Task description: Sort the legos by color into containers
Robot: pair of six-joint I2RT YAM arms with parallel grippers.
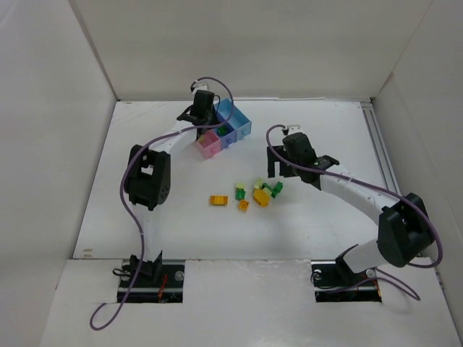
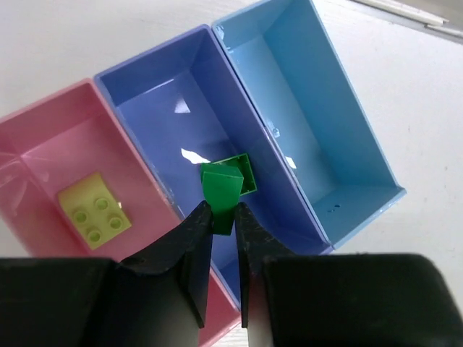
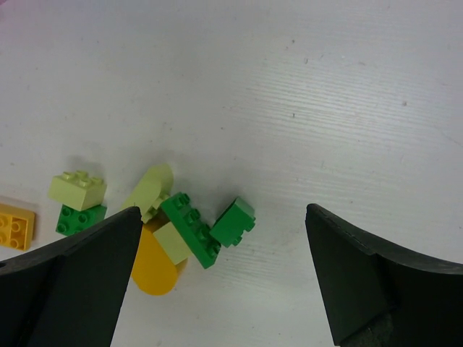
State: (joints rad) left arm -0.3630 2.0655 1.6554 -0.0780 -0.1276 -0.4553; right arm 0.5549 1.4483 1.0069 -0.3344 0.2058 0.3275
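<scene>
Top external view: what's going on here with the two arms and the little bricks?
The left gripper, jaws shut on a small dark green plastic brick, holds it over the translucent purple-blue plastic bin. The pink bin beside it contains one pale yellow-green brick. The right gripper hangs with jaws open above the loose green, yellow-green and orange bricks on the white table.

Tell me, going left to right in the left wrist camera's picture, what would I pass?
First the pink bin with a pale yellow-green brick inside, purple-blue bin with the left hand pinching a dark green brick over it, light blue bin.
</scene>
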